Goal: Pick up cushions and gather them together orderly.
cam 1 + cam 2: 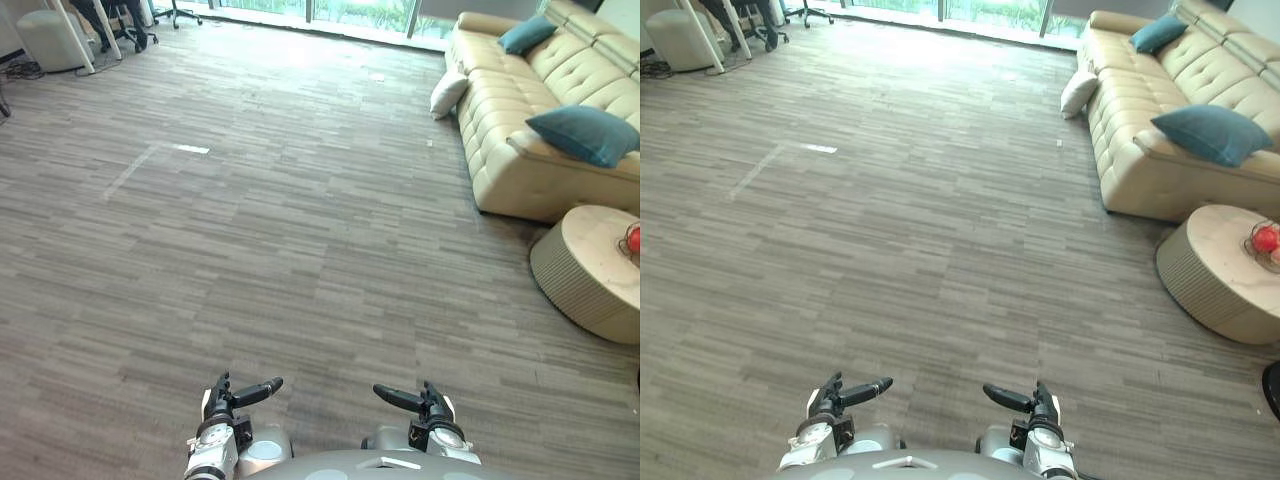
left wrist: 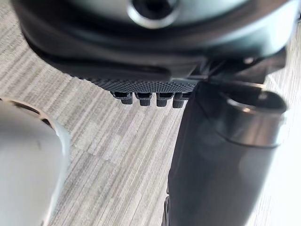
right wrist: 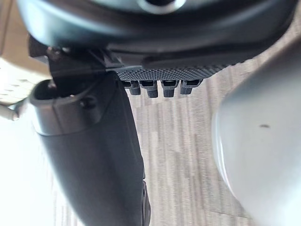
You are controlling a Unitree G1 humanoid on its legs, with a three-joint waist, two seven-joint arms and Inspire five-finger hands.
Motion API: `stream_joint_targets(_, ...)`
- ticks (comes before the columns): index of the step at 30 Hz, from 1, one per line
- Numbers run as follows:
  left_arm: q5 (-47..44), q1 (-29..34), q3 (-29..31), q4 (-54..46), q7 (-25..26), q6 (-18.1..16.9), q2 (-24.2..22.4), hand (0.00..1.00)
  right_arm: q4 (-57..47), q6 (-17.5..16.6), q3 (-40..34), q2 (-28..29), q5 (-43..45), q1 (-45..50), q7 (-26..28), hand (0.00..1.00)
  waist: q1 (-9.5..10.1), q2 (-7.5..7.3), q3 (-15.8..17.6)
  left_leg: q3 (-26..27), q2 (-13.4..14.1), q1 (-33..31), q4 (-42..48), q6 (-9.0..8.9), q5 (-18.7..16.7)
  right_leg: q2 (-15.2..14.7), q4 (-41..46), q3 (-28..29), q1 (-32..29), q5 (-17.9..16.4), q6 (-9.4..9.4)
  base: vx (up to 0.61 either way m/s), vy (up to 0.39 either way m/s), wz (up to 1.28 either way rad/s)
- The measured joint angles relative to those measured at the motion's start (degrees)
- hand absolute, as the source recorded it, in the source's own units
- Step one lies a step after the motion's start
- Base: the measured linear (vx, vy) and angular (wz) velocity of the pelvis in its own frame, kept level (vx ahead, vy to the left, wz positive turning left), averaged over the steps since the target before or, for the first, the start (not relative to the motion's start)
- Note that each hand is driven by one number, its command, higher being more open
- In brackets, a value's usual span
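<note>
Grey floor (image 1: 250, 200), sofa (image 1: 500, 110) far right: near teal cushion (image 1: 585, 135), far teal cushion (image 1: 527, 35) on it, white cushion (image 1: 448, 94) leaning at its foot. Left hand (image 1: 235, 397), right hand (image 1: 415, 402) relaxed, empty. Cushions likely soft, light; grasp edge.

The floor (image 1: 300, 230) looks like streaked grey-brown planks, mostly matt but glossier at its far end, and the sofa (image 1: 520, 120) is cream and leather-like, smooth, buttoned and softly shiny. The near teal cushion (image 1: 585, 135), far teal cushion (image 1: 527, 35) and white cushion (image 1: 448, 93) look like matt cloth. The round table (image 1: 575, 275) has a ribbed side under a smooth pale top, and the left hand (image 2: 141, 87) and right hand (image 3: 164, 73) are dark plastic with rough, dotted palms.
</note>
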Motion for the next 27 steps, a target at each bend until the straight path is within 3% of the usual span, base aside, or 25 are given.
stream_joint_targets(1, 0.03, 0.02, -0.22, 0.6, 0.0, 0.03, -0.38, 1.0, -0.01, 0.1, -0.32, -0.82, -0.11, -0.25, 0.1, 1.0, -0.38, 0.73, 0.29, 0.96, 0.36, 3.82, -3.73, -0.02, 0.0, 0.44, -10.04, -3.87, -1.4, 0.33, -0.45, 0.7, -0.05, -0.03)
stream_joint_targets(3, 1.13, 0.26, -1.83, 1.19, -0.45, -0.02, -0.24, 1.0, 0.34, 0.39, -0.54, -1.85, -0.89, -0.43, 0.2, 1.0, -1.31, 1.23, 0.52, 0.87, 0.3, 8.53, -8.39, -0.31, -0.16, 2.23, -23.89, -4.31, -2.7, 4.51, -1.55, 0.72, -0.106, 0.21)
stream_joint_targets(4, 2.11, 0.67, -1.97, 1.62, -0.7, 0.0, -0.2, 1.0, 0.87, 0.67, -0.92, -2.22, -0.8, -0.07, 0.34, 1.0, -1.83, 1.22, 0.52, 0.06, 0.04, 10.68, -9.53, -0.74, -0.33, 2.72, -25.07, -3.35, -2.46, 10.18, -3.81, 0.65, -0.189, 0.27)
stream_joint_targets(5, 2.46, 0.81, -2.06, 2.03, -0.85, 0.02, -0.53, 1.0, 0.94, 0.8, -1.39, -2.39, -0.51, -0.23, 0.32, 1.0, -2.31, 1.52, 0.11, -0.95, 0.67, 12.05, -9.1, -1.29, -0.07, 3.37, -22.69, -2.69, -2.32, 11.84, -8.66, 0.66, -0.215, 0.1)
stream_joint_targets(7, 3.82, 0.81, -2.07, 2.6, -1.21, 0.06, -1.66, 1.0, 0.73, 0.72, -1.73, -2.88, -1.8, -0.54, 0.4, 1.0, -2.45, 3.77, -0.45, -2.29, 3.16, 9.46, -1.53, -4.14, 1.46, 4.43, -19.62, -3.46, -2.19, 6.68, -9.32, 0.67, -0.254, 0.04)
stream_joint_targets(8, 4.43, 0.55, -1.59, 2.56, -1.59, 0.04, -1.99, 1.0, 0.61, 0.87, -1.7, -3.53, -1.81, -0.6, 0.7, 1.0, -2.51, 5.17, -0.4, -5.16, 5.34, 5.04, 9.32, -6.71, 3.4, 5.75, -20.02, -4.06, -0.36, 4.44, -9.51, 0.76, -0.288, 0.11)
stream_joint_targets(9, 4.41, 0.49, -1.45, 2.49, -1.67, 0.04, -2.13, 1.0, 0.6, 0.97, -1.71, -3.68, -1.8, -0.59, 0.75, 1.0, -2.51, 5.57, -0.31, -6.37, 5.99, 3.48, 13.25, -7.58, 4.35, 6.17, -20.38, -4.37, 0.55, 3.97, -9.54, 0.6, -0.222, 0.07)
stream_joint_targets(10, 4.41, 0.42, -0.98, 2.37, -1.72, 0.04, -2.43, 1.0, 0.72, 1.4, -1.79, -4.0, -1.8, -0.53, 0.81, 1.0, -2.41, 6.37, -0.14, -9.92, 7.31, -1.1, 24.36, -9.54, 8.78, 7.59, -21.57, -4.47, 3.09, 2.72, -9.78, 0.65, -0.219, -0.11)
stream_joint_targets(11, 4.27, 0.65, 1.13, 1.28, -1.69, -0.05, -2.94, 1.0, 1.14, 1.89, -1.58, -4.33, -1.75, -0.5, 0.64, 1.0, -2.22, 7.05, 0.57, -11.7, 9.67, -8.23, 41.51, -11.19, 9.74, 10.45, -24.89, -4.38, 9.54, 1.33, -10.18, 0.42, -0.135, -0.16)
stream_joint_targets(12, 4.23, 0.61, 1.47, 0.74, -1.53, -0.08, -2.88, 1.0, 1.27, 1.89, -0.99, -4.27, -1.7, -0.49, 0.46, 1.0, -2.21, 6.89, 0.82, -11.52, 10.16, -10.58, 45.56, -10.69, 9.29, 11.02, -26.35, -4.27, 12.09, 0.98, -10.27, 0.41, -0.121, -0.24)
stream_joint_targets(13, 4.21, 0.7, 1.4, -0.68, -1.51, -0.18, -2.73, 1.0, 1.31, 1.9, 0.3, -3.93, -1.69, -0.35, 0.23, 1.0, -1.88, 5.69, 1.23, -10.63, 10.01, -14.46, 48.26, -9.79, 8.14, 11.58, -29.19, -3.61, 16.15, 0.51, -10.1, 0.36, -0.083, -0.41)
stream_joint_targets(15, 3.13, 0.92, 1.27, -3.37, -1.59, -0.69, -2.23, 1.0, 1.51, 1.89, 2.36, -2.98, -1.63, -0.24, 0.17, 1.0, -0.47, 3.93, 1.04, -5.43, 9.69, -22.86, 41.38, -6.36, 5.96, 12.43, -35.34, -0.15, 22.28, 0.45, -9.73, 0.53, -0.086, -0.64)
stream_joint_targets(16, 2.9, 0.93, 1.37, -3.83, -1.59, -0.78, -2.28, 1.0, 1.54, 1.92, 2.91, -2.98, -1.63, -0.28, 0.18, 1.0, -0.16, 3.95, 1.02, -4.57, 9.51, -24.67, 38.31, -5.83, 5.64, 12.61, -36.58, 0.64, 23.53, 0.4, -9.6, 0.47, 0.003, -0.74)
stream_joint_targets(18, 2.02, 0.97, 3.55, -5.34, -1.48, -1.51, -3.66, 1.0, 2.07, 2.02, 4.18, -2.65, -1.65, -0.62, 0.07, 1.0, 0.98, 4.15, 1.38, -2.5, 7.88, -28.78, 23.1, -5.29, 5.58, 12.67, -40.18, 4.33, 28.4, 0.02, -8.54, 0.5, 0.073, -0.78)
stream_joint_targets(20, 1.6, 1.08, 3.85, -5.47, -1.0, -1.96, -3.78, 1.0, 2.4, 2.0, 4.38, -2.06, -1.65, -0.58, -0.04, 1.0, 1.66, 4.23, 1.39, -1.95, 6.25, -30.06, 9.85, -6.0, 7.72, 12.16, -43.28, 6.98, 32.0, -1.1, -7.1, 0.59, 0.182, -0.76)
stream_joint_targets(21, 1.45, 1.09, 4.42, -5.79, -0.85, -1.98, -4.15, 1.0, 2.46, 2.02, 5.18, -1.9, -1.65, -0.53, -0.2, 1.0, 1.94, 4.35, 1.35, -1.74, 5.75, -31.0, 3.67, -5.42, 10.52, 11.73, -44.22, 8.91, 34.03, -2.74, -5.99, 0.7, 0.266, -0.79)
stream_joint_targets(22, 0.98, 1.08, 4.77, -5.98, -0.92, -1.98, -4.15, 1.0, 2.61, 2.03, 5.57, -1.71, -1.66, -0.47, -0.25, 1.0, 2.38, 3.96, 1.28, -1.6, 5.5, -31.05, 4.0, -4.39, 13.63, 11.06, -44.18, 10.17, 34.76, -3.76, -5.49, 0.66, 0.251, -0.97)
stream_joint_targets(23, 1.03, 1.08, 4.52, -6.03, -0.69, -1.95, -3.52, 1.0, 3.37, 2.08, 5.88, -1.06, -1.68, -0.39, -0.34, 1.0, 3.27, 2.89, 0.05, -0.27, 4.59, -30.8, 6.79, -2.5, 17.19, 9.01, -43.18, 12.83, 35.55, -4.66, -4.58, 0.68, 0.26, -0.69)
stream_joint_targets(24, 1.07, 1.04, 4.54, -6.01, -0.69, -1.92, -3.47, 1.0, 3.4, 2.08, 5.83, -0.97, -1.69, -0.39, -0.33, 1.0, 3.26, 2.74, -0.09, -0.19, 4.59, -30.84, 7.24, -2.34, 17.12, 8.71, -42.6, 13.05, 35.46, -4.71, -4.41, 0.7, 0.259, -0.75)
stream_joint_targets(25, 1.07, 0.96, 4.59, -5.95, -0.57, -1.9, -2.61, 1.0, 3.39, 2.09, 5.62, 0.19, -1.71, -0.09, -0.25, 1.0, 3.34, 0.77, -0.63, 1.37, 3.61, -30.07, 10.15, 0.29, 13.86, 6.15, -34.47, 14.06, 32.6, -5.16, -3.01, 0.68, 0.265, -0.37)
stream_joint_targets(26, 1.11, 0.65, 4.28, -5.5, -0.52, -1.69, -1.7, 1.0, 3.28, 2.02, 5.25, 0.53, -1.76, 0.05, -0.1, 1.0, 3.34, -0.78, -0.48, 2.49, 1.95, -27.62, 11.38, 1.46, 10.71, 4.02, -21.37, 14.58, 28.39, -3.99, -0.68, 0.66, 0.262, -0.31)
stream_joint_targets(27, 1.11, 0.51, 3.99, -5.17, -0.42, -1.52, -1.39, 1.0, 3.27, 2.04, 5.03, 0.43, -1.75, 0.24, -0.09, 1.0, 3.26, -1.12, -0.54, 2.62, 1.28, -26.67, 11.87, 1.64, 9.36, 3.21, -15.67, 14.73, 26.49, -2.11, 1.78, 0.64, 0.254, 0.06)
